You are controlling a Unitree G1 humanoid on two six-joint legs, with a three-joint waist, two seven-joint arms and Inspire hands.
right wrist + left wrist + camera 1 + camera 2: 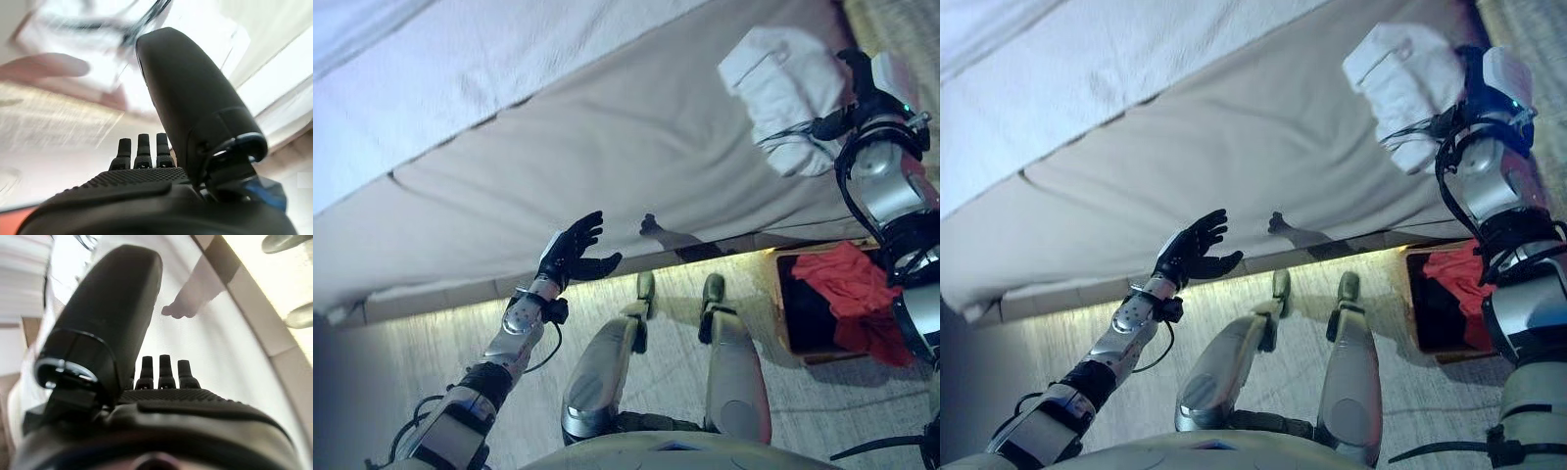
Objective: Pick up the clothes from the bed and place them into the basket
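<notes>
Right hand (pixel 195 127) by the white garment (pixel 783 93) on the bed (pixel 636 147), fingers straight, no grip. Left hand (pixel 576 250) spread, idle. Risk: garment slides off beside the basket (pixel 785 323) holding red cloth (pixel 847 284).

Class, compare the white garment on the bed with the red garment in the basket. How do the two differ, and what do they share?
The white garment is pale and lies on the bed near its edge, by the right hand; the red garment is bright red and sits lower down, in the basket on the floor. The white one still needs moving; the red one is already in place. Both are garments, but only the red one is crumpled.
</notes>
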